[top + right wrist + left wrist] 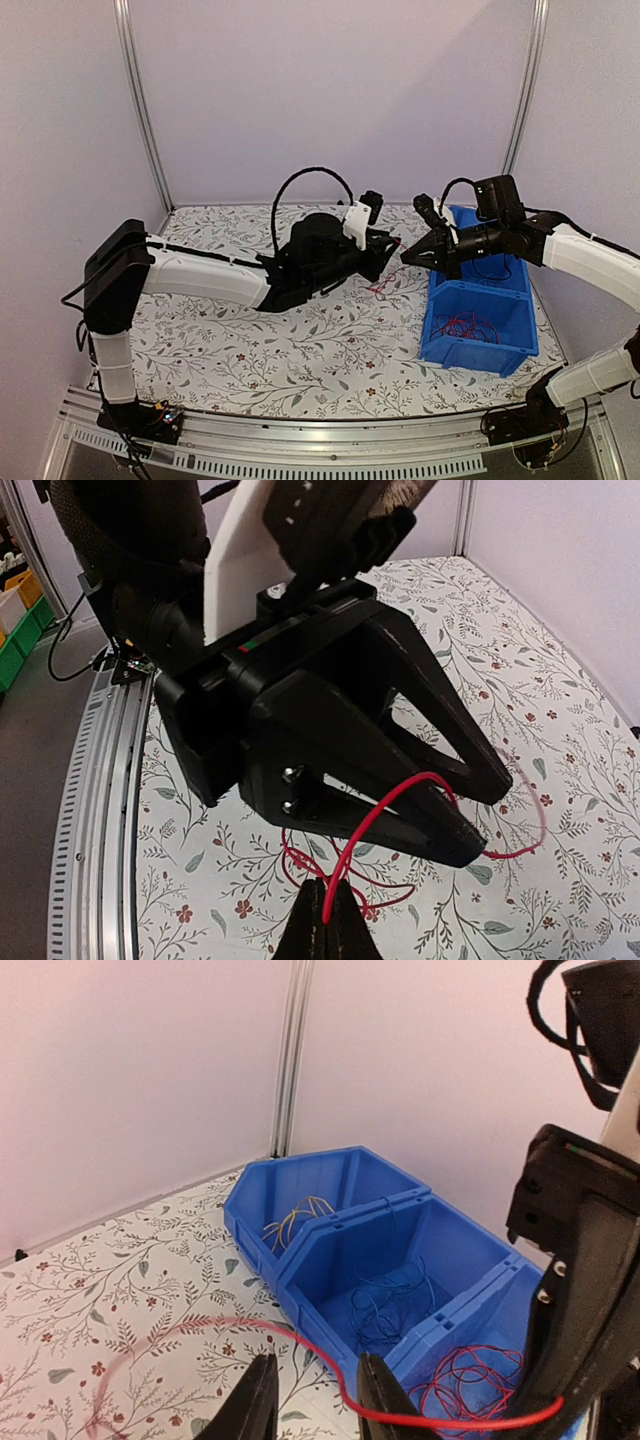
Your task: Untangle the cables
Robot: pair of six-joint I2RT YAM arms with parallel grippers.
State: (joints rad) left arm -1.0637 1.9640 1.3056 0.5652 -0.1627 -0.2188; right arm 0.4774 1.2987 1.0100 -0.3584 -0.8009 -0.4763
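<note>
A thin red cable [380, 283] is stretched between my two grippers above the flowered table, and its slack hangs in a small red clump above the cloth [345, 868]. My right gripper [408, 256] is shut on the cable's end [328, 908]. From there the cable [400, 810] arches over one finger of my left gripper [485, 815]. My left gripper [388, 250] is open. In the left wrist view the cable [300, 1345] runs across its fingers [315, 1390] to the right gripper [555, 1405].
A blue three-compartment bin [430, 320] stands at the right. It holds red wires [470, 1380] in the near part, blue wires [385, 1300] in the middle and yellowish wires [295, 1218] at the far end. White walls enclose the table.
</note>
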